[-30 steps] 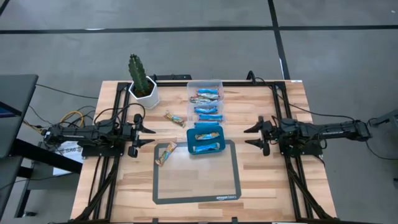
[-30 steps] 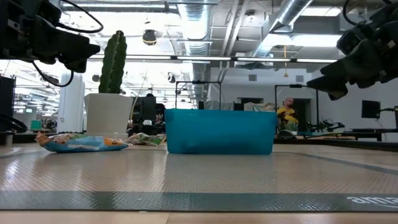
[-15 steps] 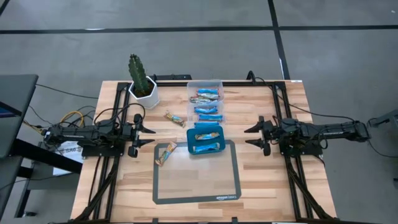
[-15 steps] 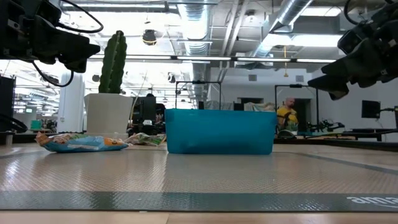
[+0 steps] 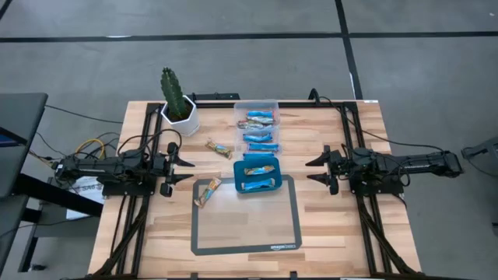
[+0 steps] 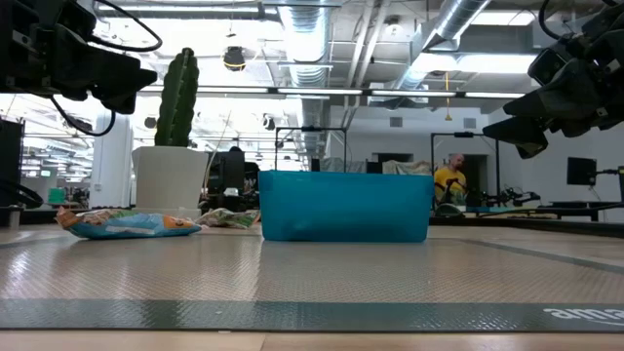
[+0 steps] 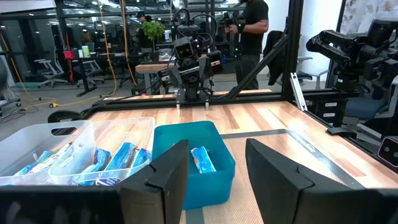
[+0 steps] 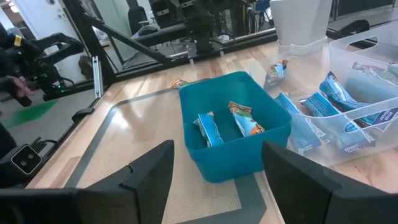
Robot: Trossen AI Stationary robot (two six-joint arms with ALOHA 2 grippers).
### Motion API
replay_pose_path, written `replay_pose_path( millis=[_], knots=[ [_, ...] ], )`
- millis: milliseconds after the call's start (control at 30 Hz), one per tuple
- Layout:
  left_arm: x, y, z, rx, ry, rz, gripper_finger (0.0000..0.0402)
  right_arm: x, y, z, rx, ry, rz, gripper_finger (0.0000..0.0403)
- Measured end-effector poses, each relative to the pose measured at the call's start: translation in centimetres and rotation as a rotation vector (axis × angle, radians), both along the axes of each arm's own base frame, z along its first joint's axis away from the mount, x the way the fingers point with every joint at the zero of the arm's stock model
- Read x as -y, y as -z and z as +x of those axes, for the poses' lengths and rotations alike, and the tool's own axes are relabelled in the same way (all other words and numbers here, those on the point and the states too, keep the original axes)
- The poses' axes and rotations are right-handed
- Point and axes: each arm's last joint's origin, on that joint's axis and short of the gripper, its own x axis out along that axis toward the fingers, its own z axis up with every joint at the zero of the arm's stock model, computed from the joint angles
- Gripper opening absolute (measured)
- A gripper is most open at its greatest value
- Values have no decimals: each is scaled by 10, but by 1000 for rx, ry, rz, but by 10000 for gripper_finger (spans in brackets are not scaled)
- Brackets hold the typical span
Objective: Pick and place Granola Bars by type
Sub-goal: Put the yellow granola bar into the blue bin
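Observation:
Several blue-and-white bars lie in the clear plastic box (image 5: 257,124) at the table's far middle. Two bars lie in the teal tray (image 5: 257,175) just near of it, also seen in the right wrist view (image 8: 233,124). One tan bar (image 5: 219,148) lies on the wood left of the box. Another bar (image 5: 206,191) lies on the left edge of the grey mat (image 5: 245,225). My left gripper (image 5: 185,169) hovers open at the table's left, pointing right. My right gripper (image 5: 313,170) hovers open at the right, pointing left. Both are empty.
A cactus in a white pot (image 5: 178,109) stands at the far left corner. Black frame rails run along both table sides. The mat's near half and the wood near the table's front edge are bare. People show in the room beyond the table.

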Motion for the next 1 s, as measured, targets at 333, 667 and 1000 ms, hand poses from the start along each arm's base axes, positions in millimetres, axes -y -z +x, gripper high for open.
replay_pose_path(
  millis=[333, 667, 1000],
  knots=[
    [1, -3, 0, -14, 61, -517, 153, 0, 0, 0, -1, 0, 0, 235],
    [0, -14, -3, -98, 25, -739, 153, 0, 0, 0, -1, 0, 0, 235],
    [-3, -83, 27, -366, -245, -496, 153, 0, 0, 0, -1, 0, 0, 235]
  ],
)
